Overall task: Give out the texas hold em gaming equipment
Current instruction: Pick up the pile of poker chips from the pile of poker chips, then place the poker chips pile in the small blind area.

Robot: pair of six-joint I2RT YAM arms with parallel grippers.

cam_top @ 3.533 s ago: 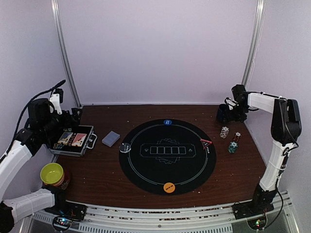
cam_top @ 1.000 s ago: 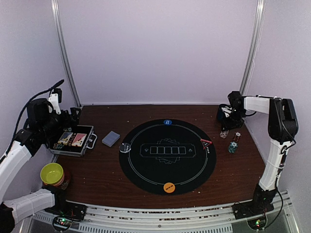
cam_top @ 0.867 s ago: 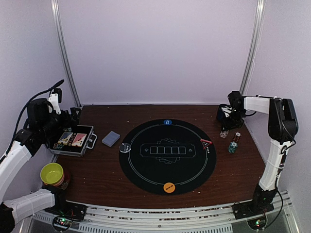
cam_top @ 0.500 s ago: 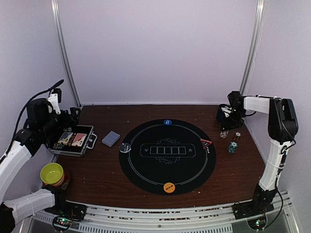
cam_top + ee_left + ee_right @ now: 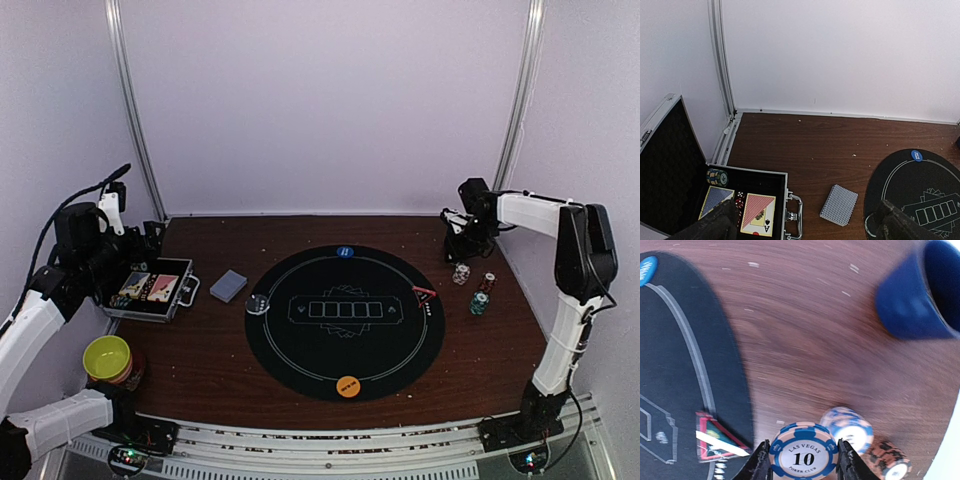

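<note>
Chip (image 5: 802, 449) marked 10 pinched in right gripper (image 5: 802, 463) above far-right stacks (image 5: 849, 426), likely bound for the mat (image 5: 680, 390); left gripper (image 5: 807, 227) gapes empty over case (image 5: 785, 197).

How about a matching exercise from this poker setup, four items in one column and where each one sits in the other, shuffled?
1. orange button
2. blue button
3. card deck
4. 10 chip

A. gripped in the right hand
B. far edge of the mat
C. on the table, left of the mat
D. near edge of the mat

Pairs: 1-D, 2-B, 3-C, 4-A.
</note>
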